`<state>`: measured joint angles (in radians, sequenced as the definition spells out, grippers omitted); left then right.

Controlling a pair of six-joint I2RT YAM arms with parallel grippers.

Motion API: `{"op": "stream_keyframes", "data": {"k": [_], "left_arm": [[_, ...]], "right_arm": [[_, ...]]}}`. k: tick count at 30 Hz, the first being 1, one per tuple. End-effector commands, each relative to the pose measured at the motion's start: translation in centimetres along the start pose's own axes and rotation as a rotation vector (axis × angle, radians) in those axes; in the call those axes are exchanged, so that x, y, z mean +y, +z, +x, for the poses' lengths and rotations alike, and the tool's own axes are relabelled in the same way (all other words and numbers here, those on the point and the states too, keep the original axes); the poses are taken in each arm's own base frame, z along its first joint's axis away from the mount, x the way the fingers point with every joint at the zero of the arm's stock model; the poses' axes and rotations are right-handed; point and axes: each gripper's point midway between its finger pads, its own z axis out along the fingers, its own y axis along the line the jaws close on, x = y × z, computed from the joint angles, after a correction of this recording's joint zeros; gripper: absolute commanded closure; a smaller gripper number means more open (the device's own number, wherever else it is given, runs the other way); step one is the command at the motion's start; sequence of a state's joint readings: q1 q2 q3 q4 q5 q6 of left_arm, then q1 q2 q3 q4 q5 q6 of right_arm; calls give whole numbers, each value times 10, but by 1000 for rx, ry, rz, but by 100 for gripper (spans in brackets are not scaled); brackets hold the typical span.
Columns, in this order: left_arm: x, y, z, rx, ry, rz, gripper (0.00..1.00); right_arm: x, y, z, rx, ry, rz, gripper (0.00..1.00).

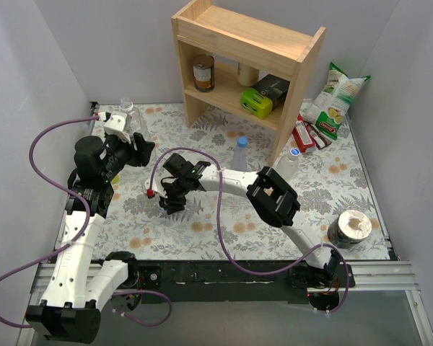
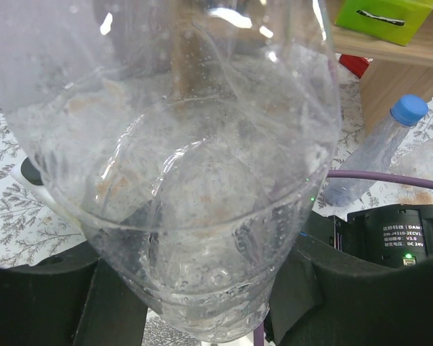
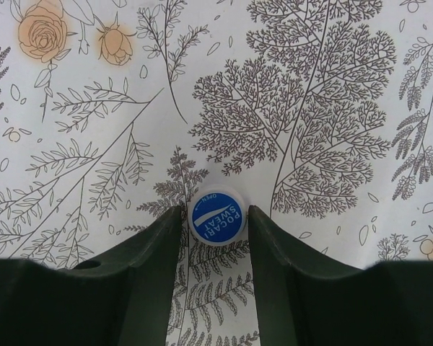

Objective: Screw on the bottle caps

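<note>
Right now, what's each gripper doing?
Left gripper: shut on a clear bottle.
Right gripper: fingers either side of a blue cap on the table; grip unclear.

The small round blue plastic cap (image 3: pixel 217 220) lying between the right pincer (image 3: pixel 215 238) fingers carries white lettering that reads "POCARI SWEAT", with a tiny "OPEN" along its rim, all seen upside down in the right wrist view.

In the left wrist view, a white sticker (image 2: pixel 402 237) on the black motor housing at the lower right reads "DAM" on its top line, then a model code beginning "DM-J4310-2EC", then "V3.0" and "DC 24V"; a few Chinese characters stand to the left of "DAM", too small to make out.

The green and white snack bag (image 1: pixel 337 97) by the wooden shelf bears print, but none of it is legible from above.
</note>
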<state>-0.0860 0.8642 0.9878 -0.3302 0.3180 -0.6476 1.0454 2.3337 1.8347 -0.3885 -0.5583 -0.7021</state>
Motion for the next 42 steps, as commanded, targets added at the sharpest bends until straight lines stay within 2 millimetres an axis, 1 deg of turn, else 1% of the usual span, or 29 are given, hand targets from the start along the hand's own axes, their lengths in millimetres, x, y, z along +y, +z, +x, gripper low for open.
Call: {"op": "stream_keyframes", "data": {"k": [1,8,11,14,16,19,20,21,22,23,24,25,26,27,28,29,30,31,32,33,34,35,36,37,38,39,40,41,42], "left_arm": [[-4,-1,2,5,5,27,100],[-3,0,6,15,1,27,100],[-2,0,8,19,-4,29,100],[-3,-1,9,19,-3,30,100],[-3,1,12,23,1,36,100],[-5,6,19,23,43,73,100],[-7,8,21,14,56,89,100],[-9,11,23,6,65,104,100],[-8,17,20,-20,81,117,100],[-14,21,30,-13,86,160,100],[-17,25,33,-16,92,186,100],[-18,32,32,-41,110,214,100],[-28,34,42,-38,125,281,100],[-31,36,50,-31,126,313,100],[-35,39,42,-85,161,341,100],[-37,42,54,-73,158,366,100],[-44,41,58,-78,166,408,100],[-45,42,56,-103,182,421,100],[-48,42,61,-101,189,439,100],[-55,40,77,-86,204,484,100],[-60,38,82,-88,226,508,100],[-66,36,92,-79,238,535,100],[-79,31,110,-60,245,581,100],[-87,28,120,-62,278,615,100],[-95,24,128,-61,288,644,100],[-113,18,134,-70,308,698,100],[-120,14,152,-52,321,722,100],[-128,11,160,-48,332,745,100],[-141,6,169,-40,344,786,100]], "right_arm": [[5,10,-2,-30,25,-15,50],[7,11,1,-29,45,-16,52],[9,12,7,-13,47,-18,56],[10,10,9,-2,42,-16,61],[12,7,9,7,37,-24,63],[21,-13,-4,2,30,-41,68],[26,-30,-14,-10,23,-34,69],[32,-40,-21,-26,22,-47,69],[39,-56,-19,-16,39,-62,70],[46,-80,-33,-39,26,-49,71],[53,-94,-36,-50,27,-57,71],[59,-112,-32,-40,52,-62,71],[68,-136,-42,-61,14,-46,72],[74,-149,-43,-65,7,-38,72],[72,-165,-44,-73,5,-11,72],[81,-188,-51,-81,-16,5,72],[85,-200,-55,-90,-22,9,72],[83,-215,-56,-93,-18,33,72],[92,-233,-59,-92,-11,40,72],[93,-247,-67,-112,-17,55,72],[94,-261,-69,-124,-8,72,72],[98,-277,-78,-142,-25,99,72],[100,-286,-83,-148,-16,115,72],[98,-300,-92,-166,-27,149,73],[101,-311,-101,-187,-46,175,72],[102,-317,-106,-196,-54,188,72],[101,-326,-116,-213,-72,209,72],[103,-331,-122,-226,-83,215,72],[103,-333,-126,-235,-90,217,72]]}}
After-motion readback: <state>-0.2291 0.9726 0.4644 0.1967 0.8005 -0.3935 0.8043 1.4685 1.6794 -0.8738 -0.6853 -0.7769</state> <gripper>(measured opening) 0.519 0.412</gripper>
